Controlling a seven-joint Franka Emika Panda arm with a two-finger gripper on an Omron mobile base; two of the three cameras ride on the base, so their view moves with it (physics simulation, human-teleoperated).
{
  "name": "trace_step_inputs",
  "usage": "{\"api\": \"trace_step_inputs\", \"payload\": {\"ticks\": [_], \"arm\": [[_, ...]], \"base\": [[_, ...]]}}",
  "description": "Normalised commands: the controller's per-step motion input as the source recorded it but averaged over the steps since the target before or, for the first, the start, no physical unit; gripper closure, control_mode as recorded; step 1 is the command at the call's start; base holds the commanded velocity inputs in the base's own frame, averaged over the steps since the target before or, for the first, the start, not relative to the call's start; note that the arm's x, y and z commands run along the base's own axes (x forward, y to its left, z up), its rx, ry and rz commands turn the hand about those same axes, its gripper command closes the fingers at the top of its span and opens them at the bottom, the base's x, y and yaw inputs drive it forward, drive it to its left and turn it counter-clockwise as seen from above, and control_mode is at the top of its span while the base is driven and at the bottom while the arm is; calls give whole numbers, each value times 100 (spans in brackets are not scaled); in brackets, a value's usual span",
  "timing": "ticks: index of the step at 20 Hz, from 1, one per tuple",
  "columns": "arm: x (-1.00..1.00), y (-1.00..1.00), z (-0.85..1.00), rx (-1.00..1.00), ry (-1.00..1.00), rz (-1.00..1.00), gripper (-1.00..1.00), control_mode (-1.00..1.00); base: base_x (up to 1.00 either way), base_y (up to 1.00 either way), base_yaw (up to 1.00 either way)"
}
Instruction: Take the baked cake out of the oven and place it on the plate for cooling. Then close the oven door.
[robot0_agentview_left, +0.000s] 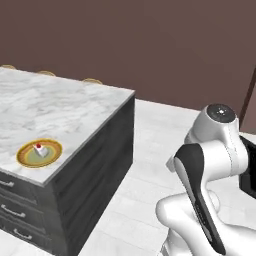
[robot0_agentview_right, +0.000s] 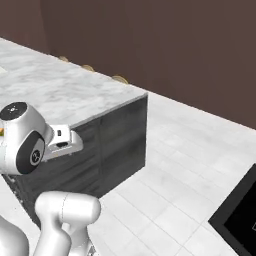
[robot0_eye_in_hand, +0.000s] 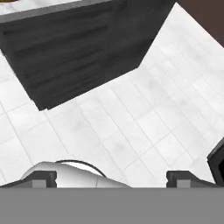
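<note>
Gripper (robot0_eye_in_hand: 111, 178) jaws stand wide apart with nothing between them, the two dark tips far to either side at the bottom of the hand view, pointing down at pale floor tiles (robot0_eye_in_hand: 131, 127). That empty, spread hold fits an arm carried folded while the base is away from its work. Beyond the tips runs the dark side of the island table (robot0_agentview_left: 95, 160), whose marble top carries the gold-rimmed plate (robot0_agentview_left: 25, 159) near its front corner, with a small white cake (robot0_agentview_left: 40, 149) topped in red sitting on it, so the transfer looks done. A black panel (robot0_agentview_right: 240, 212) shows low at the right edge of the right base view; it is probably the oven door, apparently left to close.
</note>
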Motion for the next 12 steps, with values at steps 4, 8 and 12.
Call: {"api": "trace_step_inputs", "payload": {"ticks": [4,8,12], "arm": [[0,0,0,0,0,0,-100,100],[0,0,0,0,0,0,-100,100],[0,0,0,0,0,0,-100,100]], "base": [[0,-69,-73],[4,-51,-76],[36,-33,-67]]}}
